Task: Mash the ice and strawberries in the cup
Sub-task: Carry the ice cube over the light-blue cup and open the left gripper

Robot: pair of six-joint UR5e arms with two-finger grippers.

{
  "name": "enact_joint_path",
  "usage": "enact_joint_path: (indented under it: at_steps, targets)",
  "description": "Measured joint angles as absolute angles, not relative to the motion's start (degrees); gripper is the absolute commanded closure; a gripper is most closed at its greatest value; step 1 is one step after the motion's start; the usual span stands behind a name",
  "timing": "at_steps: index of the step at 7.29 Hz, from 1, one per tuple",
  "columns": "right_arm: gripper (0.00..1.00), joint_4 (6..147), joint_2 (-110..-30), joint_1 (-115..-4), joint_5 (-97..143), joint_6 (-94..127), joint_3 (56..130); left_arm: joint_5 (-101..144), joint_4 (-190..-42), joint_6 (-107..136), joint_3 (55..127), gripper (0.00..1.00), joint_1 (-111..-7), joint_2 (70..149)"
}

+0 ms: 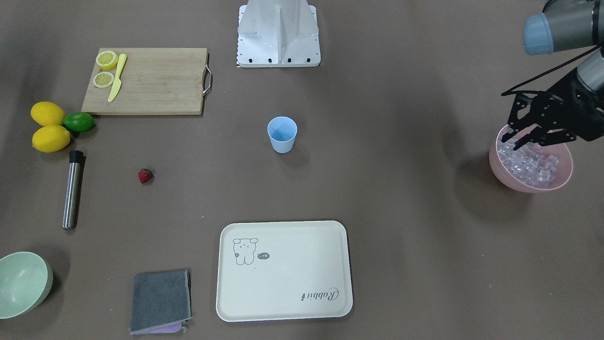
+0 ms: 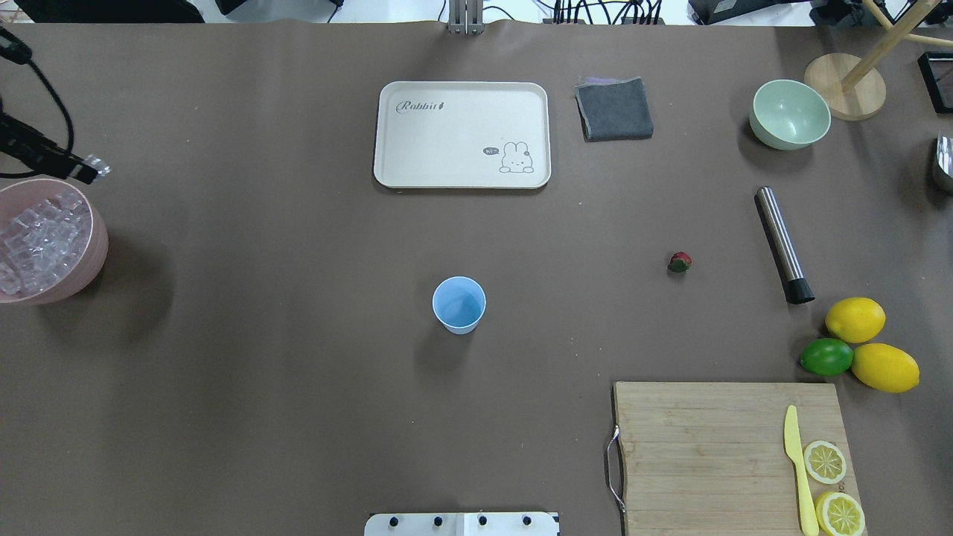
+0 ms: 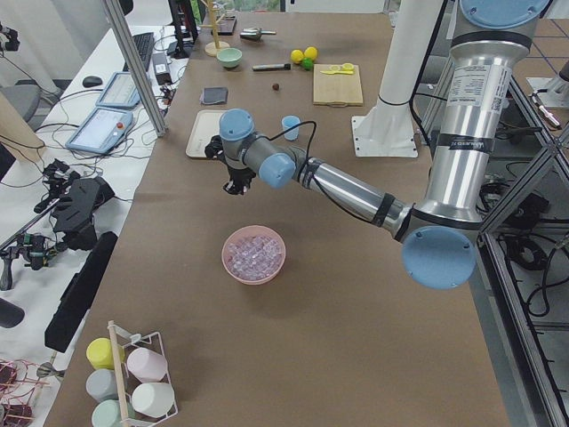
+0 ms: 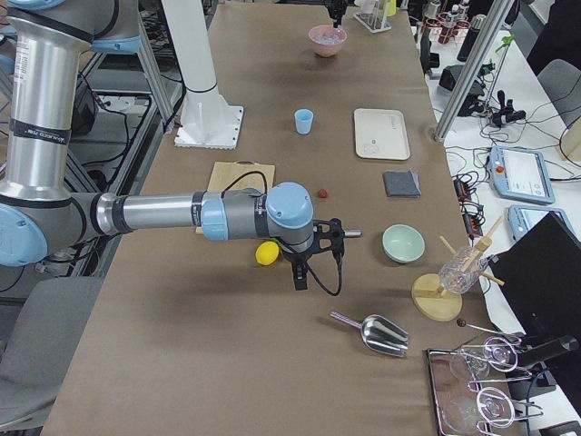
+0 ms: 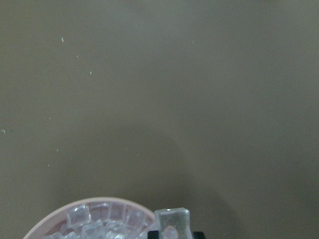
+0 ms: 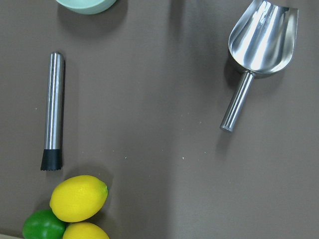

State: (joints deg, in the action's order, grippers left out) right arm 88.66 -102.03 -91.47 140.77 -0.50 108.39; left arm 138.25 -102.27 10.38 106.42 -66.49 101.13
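The light blue cup stands upright mid-table, and nothing shows inside it. A small red strawberry lies alone on the table, far from both arms. The ice fills a pink bowl at the table's left end. My left gripper hangs just above that bowl's far rim, shut on one ice cube. My right gripper hovers over the table near the lemons. It shows only in the exterior right view, and it is open.
A steel muddler lies beside two lemons and a lime. A cutting board holds a yellow knife and lemon halves. A cream tray, grey cloth, green bowl and metal scoop are also around.
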Motion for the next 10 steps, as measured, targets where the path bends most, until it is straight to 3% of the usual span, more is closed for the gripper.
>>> enact_joint_path:
  at_steps: [3, 6, 10]
  targets:
    - [0.0, 88.7, -100.3, -91.1, 141.6, 2.2, 108.9, 129.7, -102.1, 36.1, 108.3, 1.0, -52.2, 112.1]
    - [0.0, 88.8, -98.5, -90.4, 142.4, 2.6, 108.9, 117.5, -101.5, 52.8, 105.7, 1.0, -37.7, 121.8]
    - [0.0, 88.8, -98.0, -89.9, 143.2, 2.6, 108.9, 110.4, -101.5, 59.9, 101.5, 1.0, -29.5, 127.7]
